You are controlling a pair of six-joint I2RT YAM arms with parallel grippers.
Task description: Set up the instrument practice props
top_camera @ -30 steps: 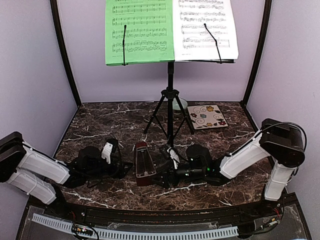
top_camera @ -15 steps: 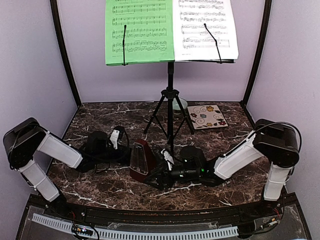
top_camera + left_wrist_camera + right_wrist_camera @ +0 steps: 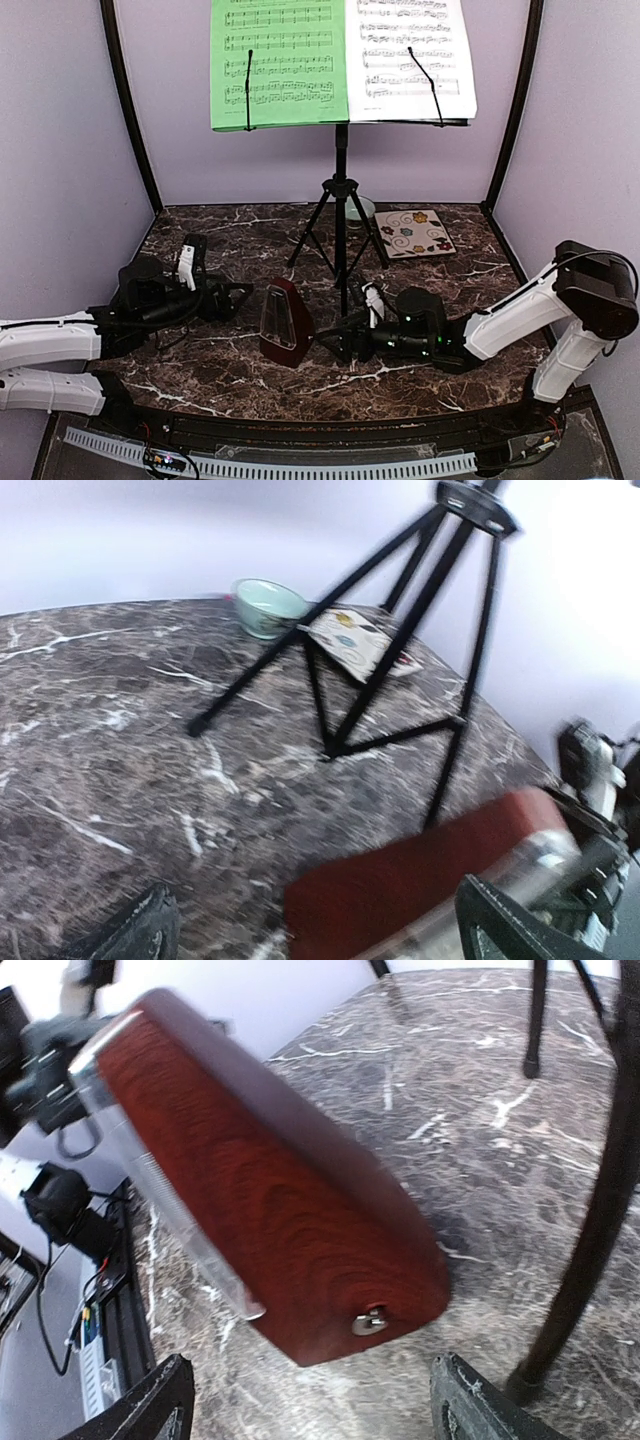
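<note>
Seen from above, the metronome [image 3: 283, 322] stands upright on the marble table [image 3: 200, 380] just in front of the music stand [image 3: 341, 190]. The green sheet [image 3: 278, 65] and white sheet [image 3: 410, 55] are on the stand's desk as before, but since half a second ago the left gripper [image 3: 232, 296] and right gripper [image 3: 343, 343] have each drawn back, leaving a gap to the metronome on either side. The left wrist view is blurred, its dark fingers [image 3: 130, 935] spread wide with the red-brown metronome body low between them and the tripod legs, bowl [image 3: 267, 605] and tile [image 3: 355, 645] beyond. In the right wrist view the fingers [image 3: 150, 1405] are also wide apart, with the metronome just ahead of them, untouched.
</note>
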